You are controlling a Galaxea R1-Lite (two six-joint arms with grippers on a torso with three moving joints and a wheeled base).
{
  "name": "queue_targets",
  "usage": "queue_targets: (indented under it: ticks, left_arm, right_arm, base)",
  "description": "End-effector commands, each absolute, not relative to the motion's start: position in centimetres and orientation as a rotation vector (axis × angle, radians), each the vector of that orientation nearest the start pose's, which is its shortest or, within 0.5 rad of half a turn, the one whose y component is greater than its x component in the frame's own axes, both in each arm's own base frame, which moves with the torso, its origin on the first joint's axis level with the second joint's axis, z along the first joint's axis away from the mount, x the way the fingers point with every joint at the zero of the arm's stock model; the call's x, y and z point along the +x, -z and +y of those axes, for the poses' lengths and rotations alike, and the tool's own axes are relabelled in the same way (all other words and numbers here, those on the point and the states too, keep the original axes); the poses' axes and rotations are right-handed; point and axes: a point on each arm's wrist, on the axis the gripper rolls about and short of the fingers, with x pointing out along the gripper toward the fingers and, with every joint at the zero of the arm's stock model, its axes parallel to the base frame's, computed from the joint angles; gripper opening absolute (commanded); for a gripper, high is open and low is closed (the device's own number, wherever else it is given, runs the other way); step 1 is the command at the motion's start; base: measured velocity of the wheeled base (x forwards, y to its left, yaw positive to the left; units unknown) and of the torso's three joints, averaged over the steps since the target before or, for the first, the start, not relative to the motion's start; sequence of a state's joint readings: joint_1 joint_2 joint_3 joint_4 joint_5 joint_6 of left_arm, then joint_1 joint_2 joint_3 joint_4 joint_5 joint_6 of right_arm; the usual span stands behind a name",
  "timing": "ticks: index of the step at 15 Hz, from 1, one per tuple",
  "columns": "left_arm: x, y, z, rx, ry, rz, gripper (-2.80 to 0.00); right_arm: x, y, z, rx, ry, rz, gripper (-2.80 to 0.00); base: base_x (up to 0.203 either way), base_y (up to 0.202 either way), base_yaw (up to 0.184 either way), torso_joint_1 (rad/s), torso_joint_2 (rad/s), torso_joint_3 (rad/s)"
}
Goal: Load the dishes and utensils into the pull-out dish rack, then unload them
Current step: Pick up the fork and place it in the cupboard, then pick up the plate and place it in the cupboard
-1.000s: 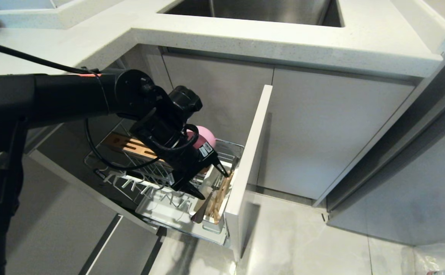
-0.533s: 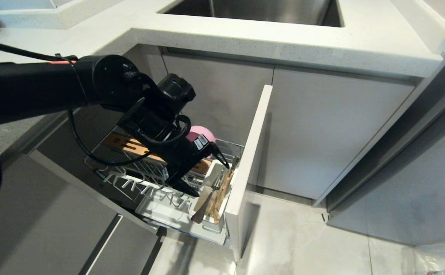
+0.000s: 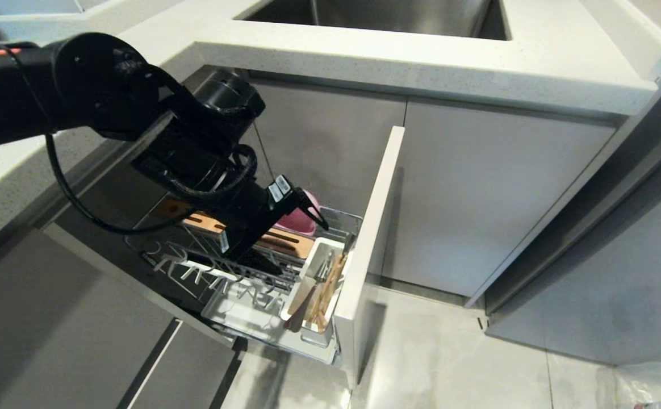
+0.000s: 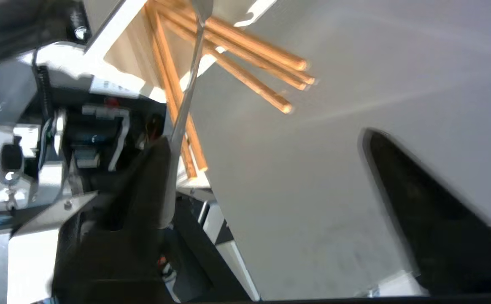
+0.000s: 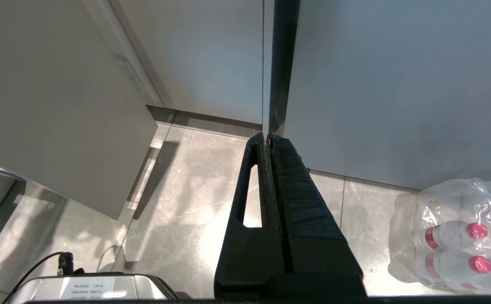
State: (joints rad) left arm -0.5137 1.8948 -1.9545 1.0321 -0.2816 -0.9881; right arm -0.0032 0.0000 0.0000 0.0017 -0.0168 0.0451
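Observation:
The pull-out dish rack (image 3: 194, 267) stands drawn out from under the counter, its pale front panel (image 3: 370, 244) facing right. Chopsticks (image 3: 330, 281) and the fork (image 3: 297, 315) lean in the white caddy (image 3: 323, 245) just behind the panel. A pink bowl (image 3: 303, 220) sits at the rack's back, partly hidden by my arm. My left gripper (image 3: 303, 249) hangs open and empty above the wooden strip (image 3: 285, 244), a little up and left of the caddy. In the left wrist view the chopsticks (image 4: 254, 55) and fork handle (image 4: 186, 97) lie beyond the left gripper (image 4: 271, 202). My right gripper (image 5: 268, 137) is shut, parked over the floor.
The counter edge (image 3: 421, 62) and sink (image 3: 393, 17) lie beyond the rack. Closed cabinet doors (image 3: 478, 187) stand to the right of the front panel. A wrapped pack of water bottles (image 5: 452, 236) lies on the tiled floor near the right arm.
My left arm has risen up and back to the left, away from the caddy, with the gripper open. The chopsticks and fork stay in the caddy.

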Motion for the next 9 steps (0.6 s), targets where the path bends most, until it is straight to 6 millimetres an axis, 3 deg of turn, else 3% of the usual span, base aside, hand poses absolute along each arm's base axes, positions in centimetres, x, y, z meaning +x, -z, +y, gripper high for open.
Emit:
queue_targets:
  ticks: [1,6,9]
  left_arm:
    - [26.4,-30.2,-15.7,-0.756,0.195,1.207,-2.80]
    - [23.5,-33.3,-14.2,-0.756,0.214,1.071,-2.80]
    - [20.4,-36.6,-12.1,-0.766,0.221,0.868,-2.80]
  right_arm:
    - [-2.3,-7.5,0.0,0.045,0.020,0.003,-2.80]
    - [-2.3,-7.5,0.0,0.046,0.020,0.003,-2.80]
    - [-2.3,-7.5,0.0,0.046,0.020,0.003,-2.80]
  base:
    - [0.000,0.000,0.000,0.000,0.00,0.000]
    - [0.000,0.000,0.000,0.000,0.00,0.000]
    - [0.000,0.000,0.000,0.000,0.00,0.000]
